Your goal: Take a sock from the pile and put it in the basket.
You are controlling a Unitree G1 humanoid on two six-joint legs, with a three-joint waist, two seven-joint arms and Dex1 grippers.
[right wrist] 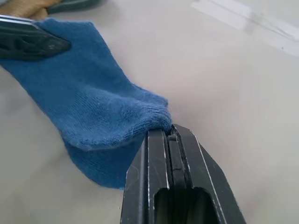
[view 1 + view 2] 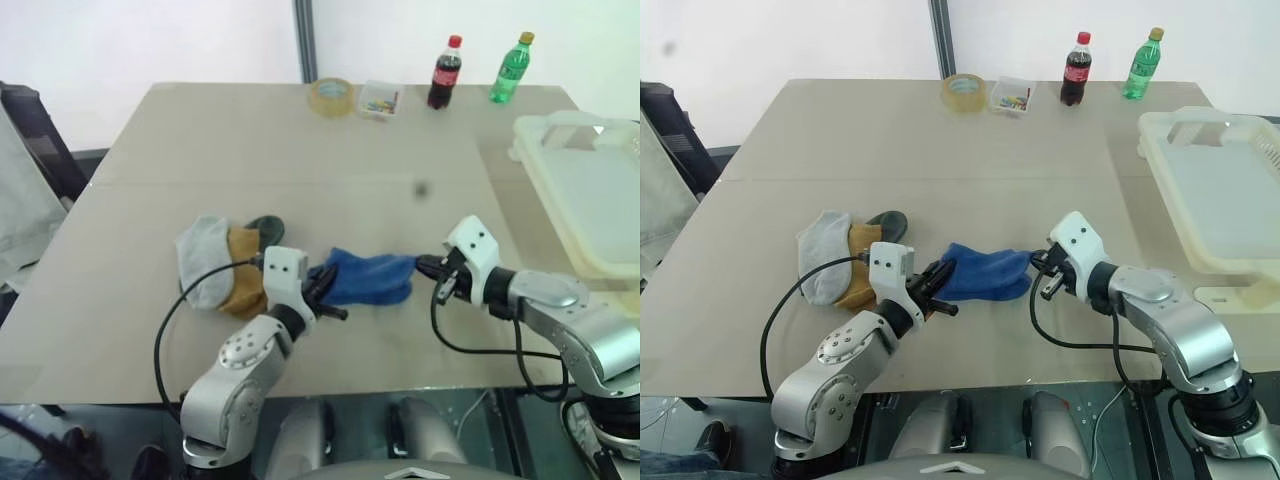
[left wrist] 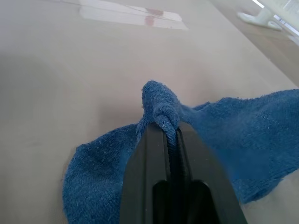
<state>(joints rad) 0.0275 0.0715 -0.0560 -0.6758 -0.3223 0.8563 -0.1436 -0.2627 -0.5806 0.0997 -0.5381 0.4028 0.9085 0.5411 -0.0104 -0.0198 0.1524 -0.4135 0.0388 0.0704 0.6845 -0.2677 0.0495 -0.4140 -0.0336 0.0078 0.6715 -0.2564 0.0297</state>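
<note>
Holding a blue sock (image 2: pixel 368 277) stretched between both grippers, just above the table (image 2: pixel 250 140): left gripper (image 2: pixel 322 290) pinched shut on a bunched fold at one end, right gripper (image 2: pixel 432 266) clamped shut on the tip of the other end. Lying just beside the left arm, the rest of the pile (image 2: pixel 222 262): a pale grey sock, a mustard one, a sliver of dark green. Sitting well apart at the table's right edge, the basket (image 2: pixel 540 135).

Best done, by the look of it, by lifting both ends together, keeping the cloth lightly taut so no loop drags across the table, swinging right over the rim, then letting go with both ends well inside. Worth minding: a grip this near the edge of the fabric could slip under too hard a pull.

Soft, fuzzy terry knit, limp and sagging in the middle. Smooth matte tabletop. Hard, glossy cream plastic for the basket, rounded at the rim, with a loop handle.
</note>
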